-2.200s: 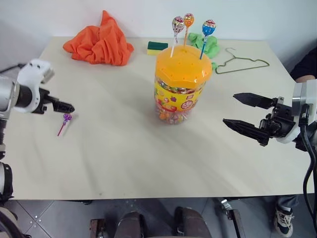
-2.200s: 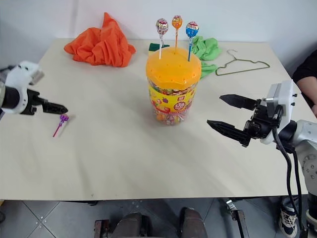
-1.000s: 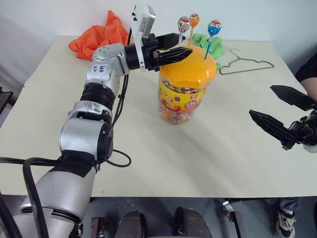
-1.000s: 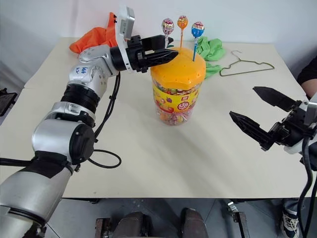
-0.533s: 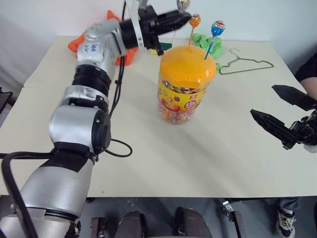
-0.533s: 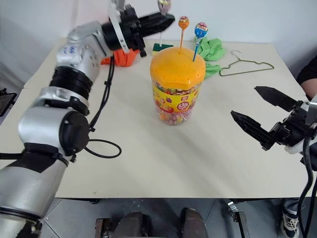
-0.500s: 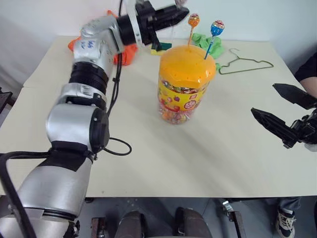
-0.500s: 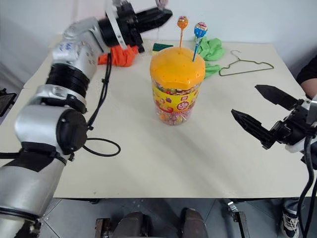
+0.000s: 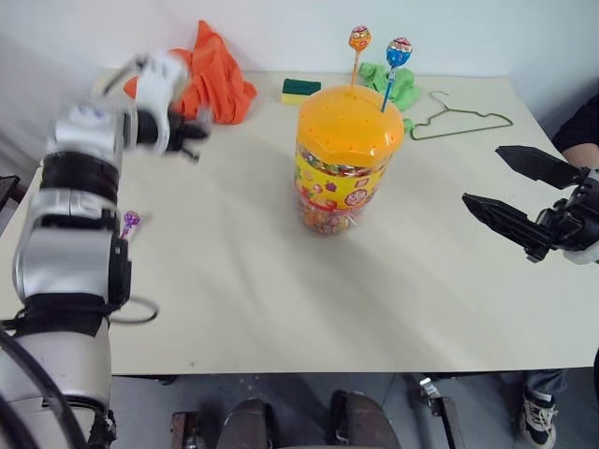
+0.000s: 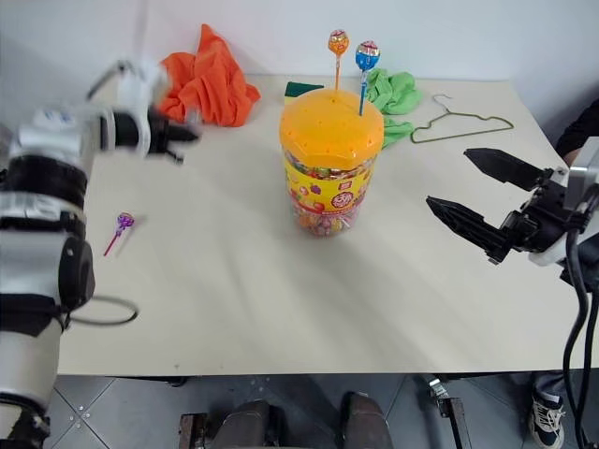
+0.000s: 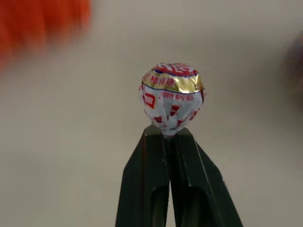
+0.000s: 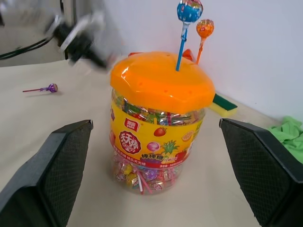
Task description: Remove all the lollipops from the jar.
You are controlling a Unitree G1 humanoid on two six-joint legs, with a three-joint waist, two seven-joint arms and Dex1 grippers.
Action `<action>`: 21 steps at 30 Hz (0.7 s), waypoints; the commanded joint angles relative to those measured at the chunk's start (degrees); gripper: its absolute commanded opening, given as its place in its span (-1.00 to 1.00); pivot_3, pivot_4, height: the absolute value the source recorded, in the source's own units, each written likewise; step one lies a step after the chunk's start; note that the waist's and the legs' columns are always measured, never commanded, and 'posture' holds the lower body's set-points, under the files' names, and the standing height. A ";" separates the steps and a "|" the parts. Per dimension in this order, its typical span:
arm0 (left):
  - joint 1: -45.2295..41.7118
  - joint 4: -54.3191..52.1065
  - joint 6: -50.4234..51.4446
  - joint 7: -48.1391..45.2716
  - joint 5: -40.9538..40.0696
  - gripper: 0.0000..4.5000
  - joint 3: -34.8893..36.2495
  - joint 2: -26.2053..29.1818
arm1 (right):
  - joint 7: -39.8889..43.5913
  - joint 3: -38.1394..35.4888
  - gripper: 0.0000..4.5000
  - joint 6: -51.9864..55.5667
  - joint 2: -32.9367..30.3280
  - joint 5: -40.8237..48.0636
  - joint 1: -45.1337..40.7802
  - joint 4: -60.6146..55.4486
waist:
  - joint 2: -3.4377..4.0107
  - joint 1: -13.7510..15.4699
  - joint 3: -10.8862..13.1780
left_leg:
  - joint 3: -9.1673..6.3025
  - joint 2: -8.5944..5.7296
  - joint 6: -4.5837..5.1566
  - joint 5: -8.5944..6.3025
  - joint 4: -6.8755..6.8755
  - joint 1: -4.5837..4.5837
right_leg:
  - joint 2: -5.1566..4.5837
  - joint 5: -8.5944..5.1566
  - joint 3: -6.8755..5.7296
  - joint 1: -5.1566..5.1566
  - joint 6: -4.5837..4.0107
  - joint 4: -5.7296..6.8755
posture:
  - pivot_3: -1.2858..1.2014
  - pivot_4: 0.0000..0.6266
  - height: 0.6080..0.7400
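- The jar (image 9: 348, 159) stands upright near the middle of the bench (image 9: 281, 299), its orange lid (image 9: 349, 120) on.
- Two lollipops are left standing in the lid's holes: an orange lollipop (image 9: 358, 38) and a blue lollipop (image 9: 399, 48), side by side toward the back of the lid.
- A purple lollipop (image 9: 129, 221) lies flat on the bench, well to the left of the jar, so that one is out.
- The silver-pink lollipop (image 11: 172, 97) is out of the jar too: the left gripper (image 11: 169, 137) has its jaws pressed together on it just under the wrapped head, over the bench near the orange cloth (image 9: 201, 70), well apart from the jar.
- The right gripper (image 9: 510, 187) hangs to the right of the jar with its jaws wide apart and nothing between them.
- By my count that is about halfway: two out, one of them not set down yet, and two to pull.
- Farther back lie a sponge (image 9: 299, 89), a green cloth (image 9: 391, 82) and a wire hanger (image 9: 459, 117), none of them in the way.
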 commanded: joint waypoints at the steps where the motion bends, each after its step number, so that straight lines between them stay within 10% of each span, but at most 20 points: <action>1: 4.33 -16.82 10.30 -4.85 -0.22 -1.00 -1.56 5.45 | 1.13 -0.24 1.00 -0.65 -0.96 -0.22 -1.41 0.58 | -0.11 -0.13 0.07 | -0.04 0.00 0.00 0.00 0.01 -0.03 | 0.00 0.00 -0.04 0.00 0.00 0.00 | 0.03 -0.52 1.00; 17: 29.70 -55.82 36.34 -10.81 -14.89 -1.00 2.00 31.31 | 4.64 4.00 1.00 -0.04 -1.14 -2.07 -6.57 4.95 | -0.16 0.18 0.10 | -0.06 0.06 -0.02 -0.01 0.15 -0.02 | -0.04 -0.01 0.07 0.03 -0.02 0.05 | 0.03 -0.52 1.00; 21: 33.17 -56.68 37.10 -8.76 -17.14 -0.54 4.91 32.77 | 5.31 5.09 1.00 0.03 -1.00 -2.35 -7.71 5.76 | -0.15 0.56 0.10 | -0.04 0.06 -0.02 -0.02 0.16 -0.02 | -0.04 -0.01 0.08 0.03 -0.03 0.05 | 0.03 -0.52 1.00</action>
